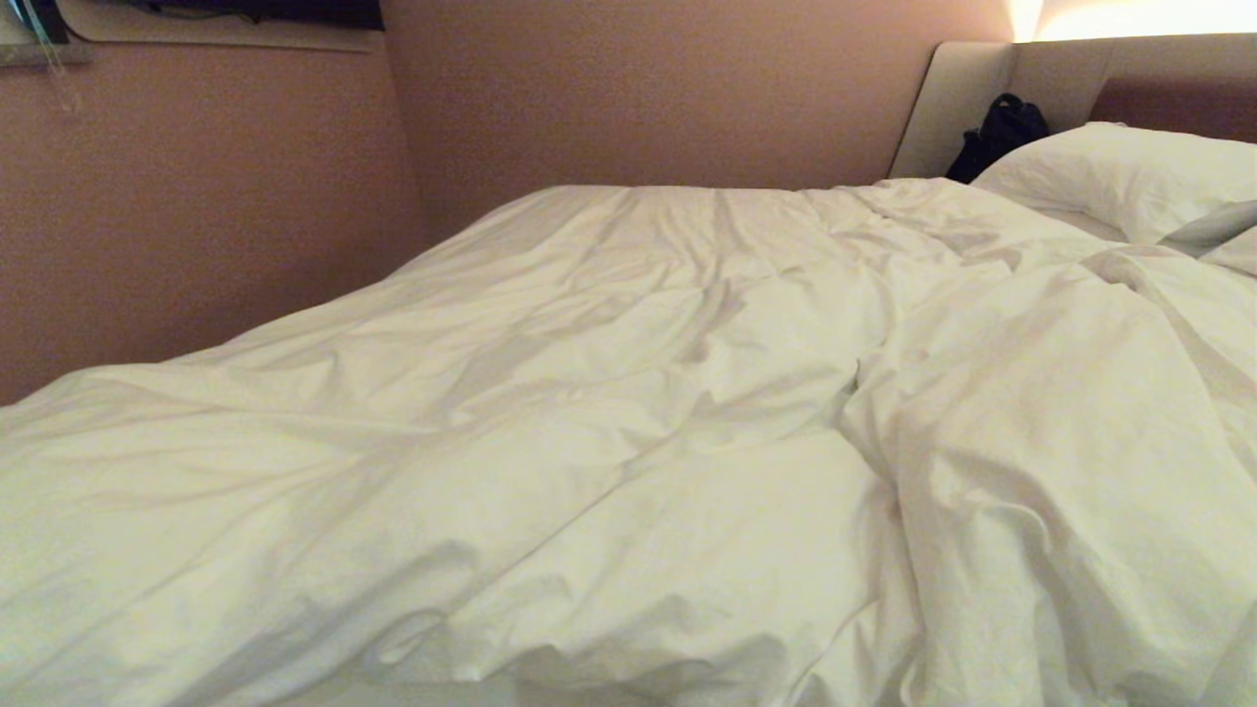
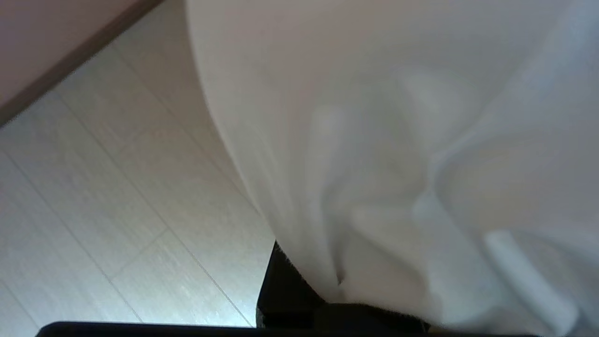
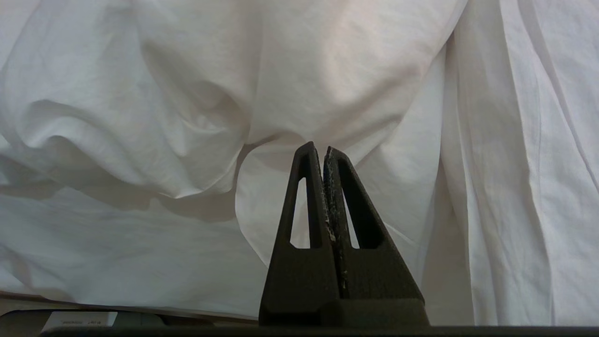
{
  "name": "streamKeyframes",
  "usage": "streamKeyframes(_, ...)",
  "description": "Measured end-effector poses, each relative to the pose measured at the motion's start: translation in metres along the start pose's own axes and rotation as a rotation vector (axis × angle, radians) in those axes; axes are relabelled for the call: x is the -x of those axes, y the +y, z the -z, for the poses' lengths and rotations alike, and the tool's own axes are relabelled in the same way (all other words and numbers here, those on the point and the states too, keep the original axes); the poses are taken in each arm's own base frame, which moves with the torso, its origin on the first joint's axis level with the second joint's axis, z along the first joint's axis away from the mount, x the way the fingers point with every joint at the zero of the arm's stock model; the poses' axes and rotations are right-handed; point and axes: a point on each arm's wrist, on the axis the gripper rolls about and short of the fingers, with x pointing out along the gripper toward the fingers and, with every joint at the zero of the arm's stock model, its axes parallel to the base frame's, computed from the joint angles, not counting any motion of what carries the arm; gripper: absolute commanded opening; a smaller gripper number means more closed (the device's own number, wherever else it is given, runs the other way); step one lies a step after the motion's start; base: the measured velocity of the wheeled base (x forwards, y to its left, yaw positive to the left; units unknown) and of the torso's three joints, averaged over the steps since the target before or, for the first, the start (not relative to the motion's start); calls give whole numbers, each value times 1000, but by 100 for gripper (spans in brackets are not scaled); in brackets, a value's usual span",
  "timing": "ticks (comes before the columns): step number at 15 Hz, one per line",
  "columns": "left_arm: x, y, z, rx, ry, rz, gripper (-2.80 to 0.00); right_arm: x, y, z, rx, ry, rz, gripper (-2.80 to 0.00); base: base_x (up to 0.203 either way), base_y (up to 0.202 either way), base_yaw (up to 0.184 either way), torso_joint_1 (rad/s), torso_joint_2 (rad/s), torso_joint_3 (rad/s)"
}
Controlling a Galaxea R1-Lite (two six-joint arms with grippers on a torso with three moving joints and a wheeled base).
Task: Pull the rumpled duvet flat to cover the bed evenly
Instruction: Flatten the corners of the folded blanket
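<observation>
The white duvet (image 1: 589, 412) lies creased across the bed, bunched into a thick fold on the right side. The padded headboard (image 1: 967, 98) of the bed stands at the far right. Neither arm shows in the head view. In the left wrist view my left gripper (image 2: 337, 281) is shut on the duvet (image 2: 398, 140); the cloth drapes over the fingers and hides them, above the floor. My right gripper (image 3: 323, 150) is shut with nothing in it, its tips close to the duvet's hanging folds (image 3: 327, 70).
A white pillow (image 1: 1120, 167) lies by the headboard, with a black bag (image 1: 997, 133) behind it. A pinkish wall (image 1: 196, 216) runs along the bed's far and left sides. Pale plank floor (image 2: 117, 187) and a brown skirting board (image 2: 70, 58) lie below the left gripper.
</observation>
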Motion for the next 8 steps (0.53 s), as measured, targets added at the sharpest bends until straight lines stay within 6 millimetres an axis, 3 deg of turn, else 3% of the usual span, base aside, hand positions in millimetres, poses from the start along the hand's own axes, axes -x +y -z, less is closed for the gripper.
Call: streamKeyframes(8,-5,34,-3,52,-6,-52,-280,0,0,0,0,0,0,-280,0,0,0,0,0,0)
